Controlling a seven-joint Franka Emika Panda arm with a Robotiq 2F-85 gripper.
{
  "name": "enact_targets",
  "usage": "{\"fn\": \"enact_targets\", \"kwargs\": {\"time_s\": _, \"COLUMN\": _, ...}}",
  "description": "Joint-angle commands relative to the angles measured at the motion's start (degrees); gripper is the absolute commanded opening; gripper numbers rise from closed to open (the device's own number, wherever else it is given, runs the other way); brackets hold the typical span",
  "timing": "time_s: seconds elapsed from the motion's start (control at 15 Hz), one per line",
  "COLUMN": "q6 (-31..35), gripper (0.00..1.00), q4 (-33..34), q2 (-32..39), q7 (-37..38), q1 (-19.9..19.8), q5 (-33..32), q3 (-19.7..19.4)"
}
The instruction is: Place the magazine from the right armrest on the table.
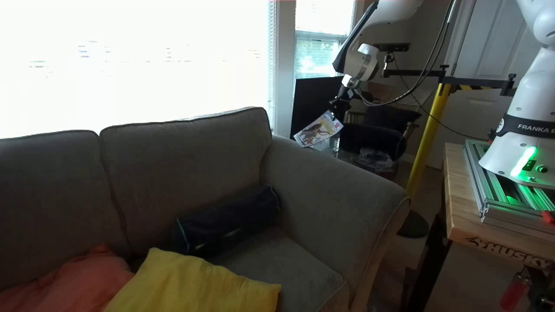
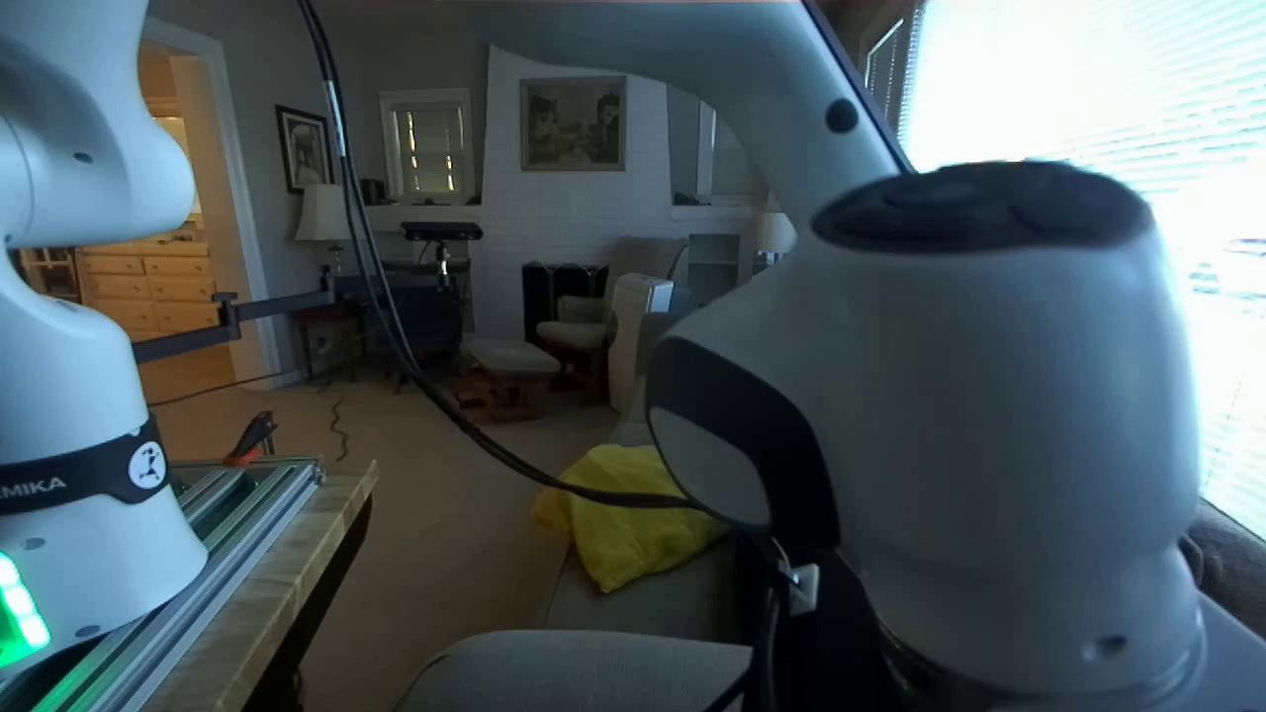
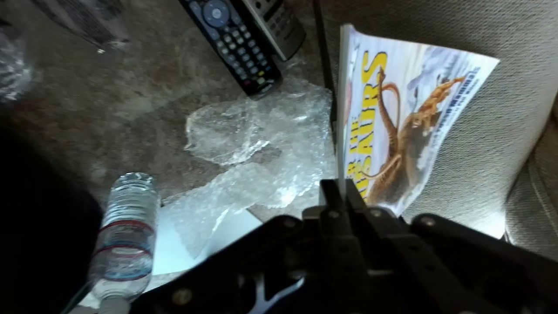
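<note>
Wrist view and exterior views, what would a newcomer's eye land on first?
Probably the colourful magazine, pinched between the fingers in the wrist view. Next, the glaring window behind the sofa in an exterior view. Then the yellow fabric on the sofa, visible in both exterior views.

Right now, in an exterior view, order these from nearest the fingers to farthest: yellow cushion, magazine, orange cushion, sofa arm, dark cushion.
1. Magazine: gripped in the fingers.
2. Sofa arm: lower, right of centre.
3. Dark cushion: inward, beside that arm.
4. Yellow cushion: bottom edge, left of centre.
5. Orange cushion: bottom left corner.
</note>
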Motion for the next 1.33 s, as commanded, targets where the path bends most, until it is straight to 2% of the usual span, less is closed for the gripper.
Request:
{"fn": "enact_targets", "kwargs": {"time_s": 0.0, "q6": 4.0, "gripper": 0.01, "q4": -14.02, "q2": -11.02, "q7": 12.22, "q1": 5.59, "q5": -6.11, "q3": -6.28}}
{"fn": "enact_targets", "kwargs": {"time_s": 0.07, "q6": 4.74, "gripper": 0.01, "q4": -16.14, "q2": -12.67, "q7": 13.37, "q1": 10.56, "q5": -3.47, "q3": -11.36}}
{"fn": "enact_targets", "kwargs": {"time_s": 0.13, "q6": 6.9, "gripper": 0.01, "q4": -18.67, "q2": -14.05, "q7": 19.46, "q1": 9.86, "q5": -6.36, "q3": -10.44}}
{"fn": "enact_targets", "kwargs": {"time_s": 0.2, "q6": 9.17, "gripper": 0.01, "q4": -20.58, "q2": -14.95, "q7": 22.83, "q1": 11.88, "q5": -6.19, "q3": -11.9}}
{"fn": "enact_targets", "kwargs": {"time_s": 0.27, "q6": 10.12, "gripper": 0.01, "q4": -22.09, "q2": -15.18, "q7": 25.21, "q1": 16.25, "q5": -3.82, "q3": -15.51}}
{"fn": "enact_targets", "kwargs": {"time_s": 0.33, "q6": 10.47, "gripper": 0.01, "q4": -23.43, "q2": -15.53, "q7": 29.27, "q1": 18.55, "q5": -3.83, "q3": -17.32}}
{"fn": "enact_targets", "kwargs": {"time_s": 0.53, "q6": 12.72, "gripper": 0.01, "q4": -25.25, "q2": -13.8, "q7": 39.23, "q1": 24.69, "q5": -1.1, "q3": -20.72}}
{"fn": "enact_targets", "kwargs": {"time_s": 0.67, "q6": 13.52, "gripper": 0.01, "q4": -25.95, "q2": -12.67, "q7": 45.37, "q1": 27.37, "q5": 0.32, "q3": -22.03}}
{"fn": "enact_targets", "kwargs": {"time_s": 0.87, "q6": 14.73, "gripper": 0.01, "q4": -25.52, "q2": -11.67, "q7": 51.11, "q1": 26.69, "q5": 4.5, "q3": -20.26}}
{"fn": "enact_targets", "kwargs": {"time_s": 0.93, "q6": 16.56, "gripper": 0.01, "q4": -25.76, "q2": -11.84, "q7": 55.52, "q1": 23.59, "q5": 1.93, "q3": -17.63}}
{"fn": "enact_targets", "kwargs": {"time_s": 1.0, "q6": 17.34, "gripper": 0.01, "q4": -25.41, "q2": -11.98, "q7": 56.86, "q1": 22.39, "q5": 2.77, "q3": -16.73}}
{"fn": "enact_targets", "kwargs": {"time_s": 1.07, "q6": 18.54, "gripper": 0.01, "q4": -24.6, "q2": -11.24, "q7": 55.91, "q1": 22.01, "q5": 6.65, "q3": -16.1}}
{"fn": "enact_targets", "kwargs": {"time_s": 1.27, "q6": 19.93, "gripper": 0.01, "q4": -22.6, "q2": -12.24, "q7": 55.82, "q1": 13.62, "q5": 9.81, "q3": -7.98}}
